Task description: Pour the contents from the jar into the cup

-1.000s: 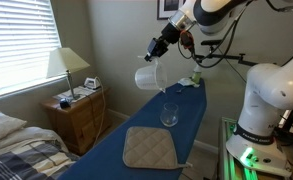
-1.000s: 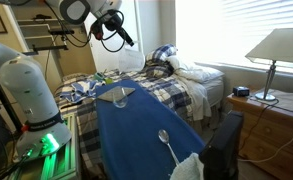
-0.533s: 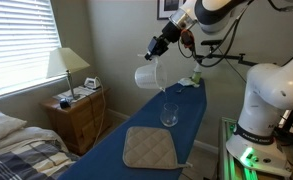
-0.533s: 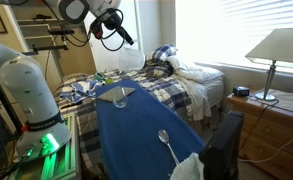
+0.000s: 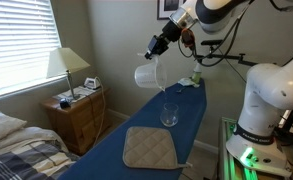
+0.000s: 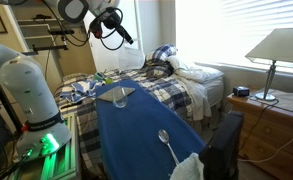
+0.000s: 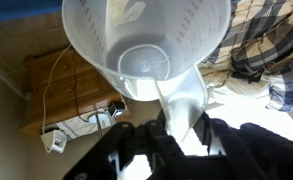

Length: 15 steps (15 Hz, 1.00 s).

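One gripper [image 7: 174,135], nearest in the wrist view, pinches the single jar [image 7: 136,45]; its fingertips are dark and blurred. In an exterior view, one quilted pad [image 5: 149,147] lies closest on the blue board [image 5: 106,150]. One cup [image 5: 170,113] stands upright beyond it. The jar [image 5: 149,76] hangs in the air above the board, apart from the cup. Its contents cannot be made out.

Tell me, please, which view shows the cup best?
An exterior view: there the cup stands distinct on the blue board. In an exterior view the cup is small and faint; the wrist view lacks it.
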Motion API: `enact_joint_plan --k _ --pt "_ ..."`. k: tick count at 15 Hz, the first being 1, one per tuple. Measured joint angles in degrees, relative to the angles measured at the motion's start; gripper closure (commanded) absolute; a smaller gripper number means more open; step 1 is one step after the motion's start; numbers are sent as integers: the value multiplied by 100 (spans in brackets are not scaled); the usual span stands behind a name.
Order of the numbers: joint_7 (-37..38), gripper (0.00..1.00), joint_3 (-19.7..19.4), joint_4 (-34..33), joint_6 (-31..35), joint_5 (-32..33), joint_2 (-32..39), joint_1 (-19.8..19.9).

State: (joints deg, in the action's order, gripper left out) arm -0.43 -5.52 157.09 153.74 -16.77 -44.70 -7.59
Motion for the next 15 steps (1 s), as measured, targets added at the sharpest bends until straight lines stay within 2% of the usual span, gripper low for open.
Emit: enact_joint_plan --k 15 --pt "0 91 0 0 0 0 -2 -5"
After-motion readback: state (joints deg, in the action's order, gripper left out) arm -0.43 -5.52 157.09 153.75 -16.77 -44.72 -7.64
